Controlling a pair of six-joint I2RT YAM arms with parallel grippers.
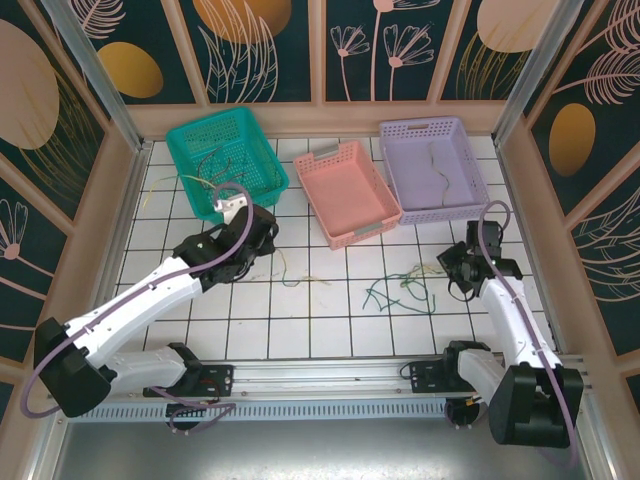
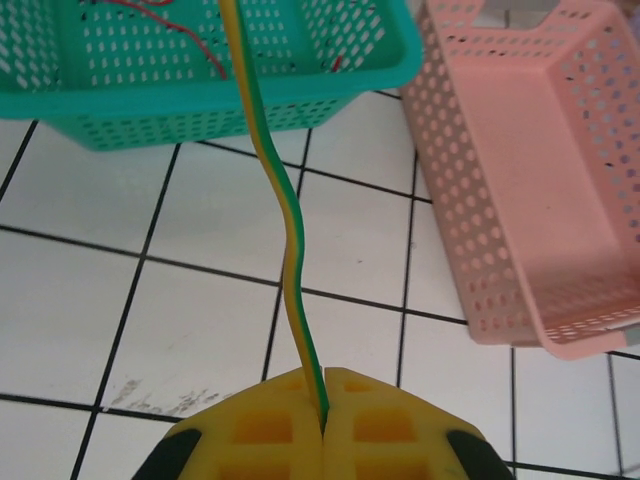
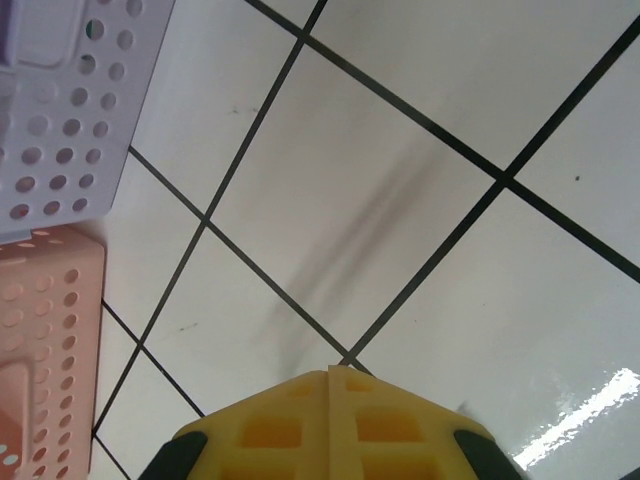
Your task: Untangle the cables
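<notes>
White, perhaps glossy tiles (image 1: 330, 325); floral walls (image 1: 420, 45)

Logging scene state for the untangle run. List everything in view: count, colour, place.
Teal basket: 1, teal, far left of the table
Pink basket: 1, pink, far centre, nothing seen inside
Lilac basket: 1, lilac, far right
Red wire: at least 1, red, in the teal basket
Pale wire: 1, pale, in the lilac basket
Loose cables: several, green and pale yellow, on the tiles mid-table
Yellow-green cable: 1, striped, runs from the left gripper towards the teal basket
Table: 1, white tiles
Left gripper: yellow pads, shut on the yellow-green cable
Right gripper: yellow pads, shut, empty, above tiles
</notes>
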